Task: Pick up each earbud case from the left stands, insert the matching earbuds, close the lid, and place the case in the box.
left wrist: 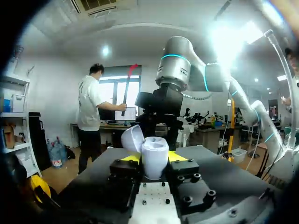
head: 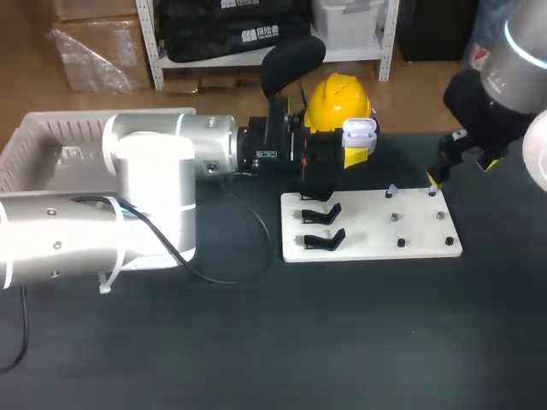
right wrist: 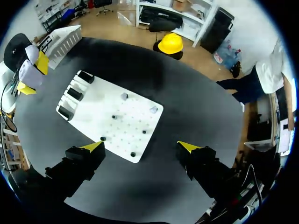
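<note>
Left tool (left wrist: pixel 150 161) pinching open white plastic earbud case (left wrist: pixel 155 148), ready for buds; spread right tool (right wrist: pixel 141 147) probably due down onto small pale earbud (right wrist: pixel 153 109).

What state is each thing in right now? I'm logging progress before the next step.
earbud case: lid open, held off the table
left hand: shut on the earbud case
right hand: open, empty
three black stands: empty

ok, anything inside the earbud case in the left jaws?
No. The earbud case has its lid open, and the bud sockets inside look empty.
</note>
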Robot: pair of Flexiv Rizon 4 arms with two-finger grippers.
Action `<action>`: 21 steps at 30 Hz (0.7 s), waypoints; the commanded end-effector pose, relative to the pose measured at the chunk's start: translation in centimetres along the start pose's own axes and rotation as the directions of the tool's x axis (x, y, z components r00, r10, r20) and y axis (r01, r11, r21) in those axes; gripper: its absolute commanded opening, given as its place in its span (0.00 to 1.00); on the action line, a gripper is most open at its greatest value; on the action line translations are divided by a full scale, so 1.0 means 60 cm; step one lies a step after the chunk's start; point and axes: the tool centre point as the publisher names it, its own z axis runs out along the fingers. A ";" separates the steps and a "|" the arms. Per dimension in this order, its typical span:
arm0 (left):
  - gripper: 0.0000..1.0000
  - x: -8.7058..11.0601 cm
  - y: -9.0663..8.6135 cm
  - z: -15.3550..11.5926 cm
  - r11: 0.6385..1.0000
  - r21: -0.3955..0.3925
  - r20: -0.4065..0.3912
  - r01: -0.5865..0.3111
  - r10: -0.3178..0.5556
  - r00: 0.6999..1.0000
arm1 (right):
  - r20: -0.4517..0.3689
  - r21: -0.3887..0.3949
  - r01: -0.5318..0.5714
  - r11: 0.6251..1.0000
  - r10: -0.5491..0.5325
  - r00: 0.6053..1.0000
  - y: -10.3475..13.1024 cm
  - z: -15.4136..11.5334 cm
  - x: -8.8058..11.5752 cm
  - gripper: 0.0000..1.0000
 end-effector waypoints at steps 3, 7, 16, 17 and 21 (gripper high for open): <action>0.00 0.001 0.002 0.001 1.000 0.001 0.001 -0.001 0.001 1.000 | -0.053 0.022 0.041 0.999 -0.040 0.998 -0.003 0.050 -0.023 1.00; 0.00 0.001 0.002 0.001 1.000 0.001 0.001 -0.001 0.001 1.000 | -0.090 0.042 0.057 0.997 -0.053 0.995 -0.011 0.080 -0.027 1.00; 0.00 0.001 0.002 0.001 1.000 0.001 0.001 -0.001 0.001 1.000 | -0.095 0.093 0.062 0.994 -0.053 0.994 -0.038 0.126 -0.042 1.00; 0.00 0.001 0.002 0.001 1.000 0.001 0.001 -0.001 0.001 1.000 | -0.104 0.094 0.064 0.994 -0.054 0.993 -0.042 0.129 -0.043 1.00; 0.00 0.001 0.002 0.001 1.000 0.001 0.001 -0.001 0.001 1.000 | -0.109 0.106 0.072 0.992 -0.060 0.992 -0.052 0.137 -0.049 1.00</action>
